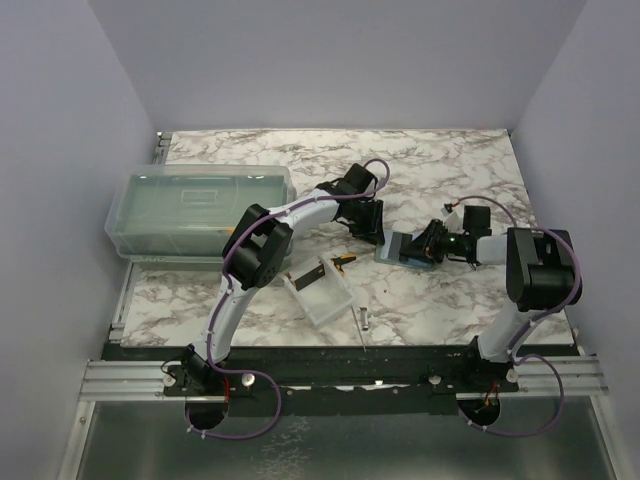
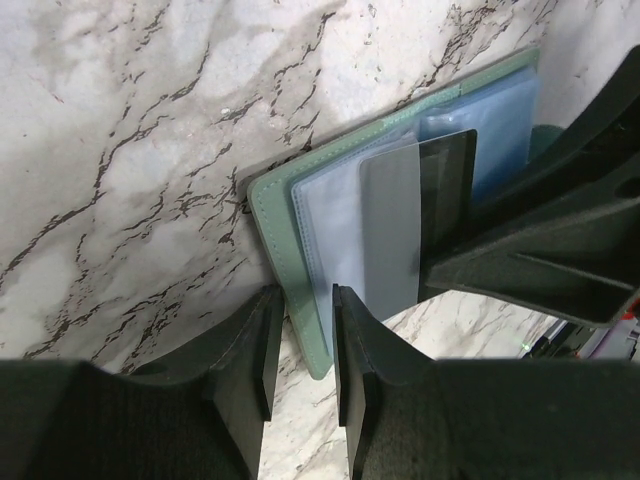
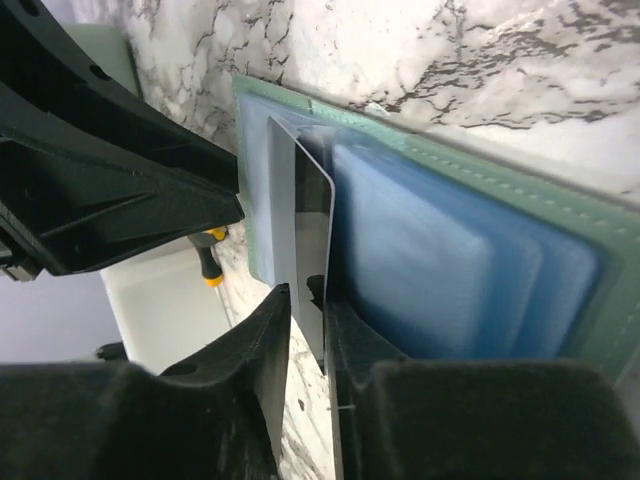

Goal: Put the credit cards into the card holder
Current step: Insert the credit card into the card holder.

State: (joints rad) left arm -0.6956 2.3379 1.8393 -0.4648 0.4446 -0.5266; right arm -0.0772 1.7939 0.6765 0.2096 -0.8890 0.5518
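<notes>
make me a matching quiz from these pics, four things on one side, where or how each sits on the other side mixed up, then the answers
Things:
1. card holder
2. dark card
3. orange-handled tool
4. lidded box

Place or state:
A. far left in the top view
B. lying open, pale blue inside showing
C. resting on the card holder, partway tucked in
D. beside the clear tray, on its far side

Pairs: 1-B, 2-C, 3-D, 4-A
</notes>
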